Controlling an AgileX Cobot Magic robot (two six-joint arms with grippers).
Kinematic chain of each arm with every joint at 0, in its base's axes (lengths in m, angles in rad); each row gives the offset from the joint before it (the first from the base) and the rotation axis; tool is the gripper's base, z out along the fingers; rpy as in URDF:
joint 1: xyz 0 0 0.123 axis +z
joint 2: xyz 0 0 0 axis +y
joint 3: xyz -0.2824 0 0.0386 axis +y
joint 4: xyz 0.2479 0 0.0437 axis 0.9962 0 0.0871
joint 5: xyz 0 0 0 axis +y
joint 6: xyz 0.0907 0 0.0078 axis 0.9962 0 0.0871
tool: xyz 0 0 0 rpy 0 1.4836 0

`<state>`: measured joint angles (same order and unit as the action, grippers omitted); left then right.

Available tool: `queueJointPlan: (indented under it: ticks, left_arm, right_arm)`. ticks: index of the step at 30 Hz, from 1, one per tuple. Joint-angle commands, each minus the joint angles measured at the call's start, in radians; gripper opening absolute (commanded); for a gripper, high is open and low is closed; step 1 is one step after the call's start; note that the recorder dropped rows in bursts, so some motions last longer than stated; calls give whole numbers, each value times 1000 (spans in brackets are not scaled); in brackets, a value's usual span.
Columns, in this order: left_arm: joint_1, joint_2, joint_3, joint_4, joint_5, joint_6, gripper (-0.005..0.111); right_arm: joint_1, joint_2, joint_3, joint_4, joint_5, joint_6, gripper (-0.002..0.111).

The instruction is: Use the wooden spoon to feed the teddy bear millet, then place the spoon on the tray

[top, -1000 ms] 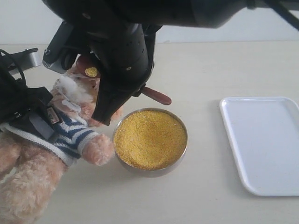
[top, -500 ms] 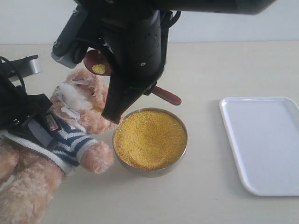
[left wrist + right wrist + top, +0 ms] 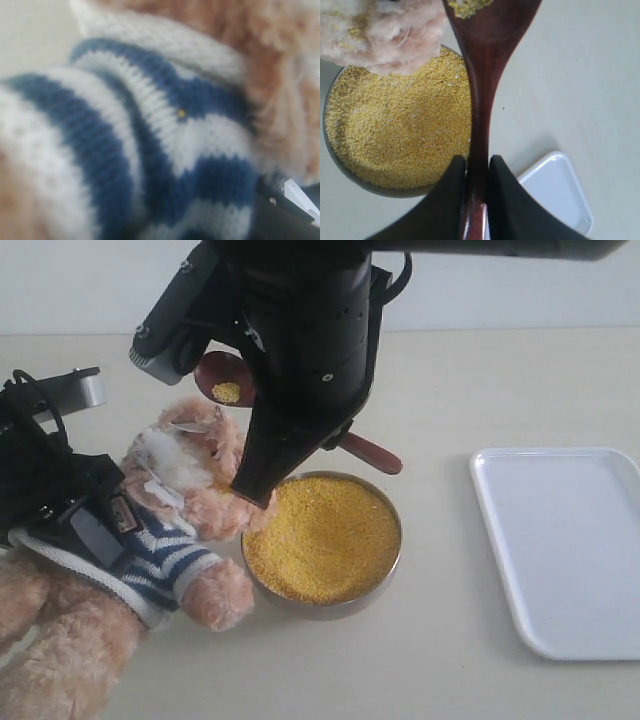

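The right end effector (image 3: 476, 167) clamps the slim handle of the dark reddish-brown wooden spoon (image 3: 222, 377), its oval bowl holding a dab of golden millet (image 3: 227, 392) at upper left, just above the teddy bear (image 3: 190, 475); whether the left end effector (image 3: 60, 500) grips anything cannot be told.

Beige tabletop (image 3: 440, 540) lies open between the round metal millet bowl (image 3: 330, 607) and the flat white tray (image 3: 565, 550); the black robot arm (image 3: 310, 330) overhangs bowl and fluffy light-brown bear (image 3: 190, 490).

Fluffy plush teddy bear (image 3: 190, 490), ribbed knit shirt (image 3: 165, 125), glossy wooden spoon (image 3: 482, 75), shiny metal bowl (image 3: 320, 610), smooth white tray (image 3: 560, 550)
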<state>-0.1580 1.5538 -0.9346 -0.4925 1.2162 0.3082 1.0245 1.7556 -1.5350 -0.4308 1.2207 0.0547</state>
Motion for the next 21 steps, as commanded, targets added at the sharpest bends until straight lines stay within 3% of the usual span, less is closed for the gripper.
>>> queueJointPlan:
  ticks: [1,21]
  left_arm:
    - [-6,-12,3,-13,5,1,4]
    - [-6,-12,3,-15,5,-1,4]
  right_arm:
    - [-8,-11,0,34,0,-17,0]
    - [6,29,0,93,-45,-64,0]
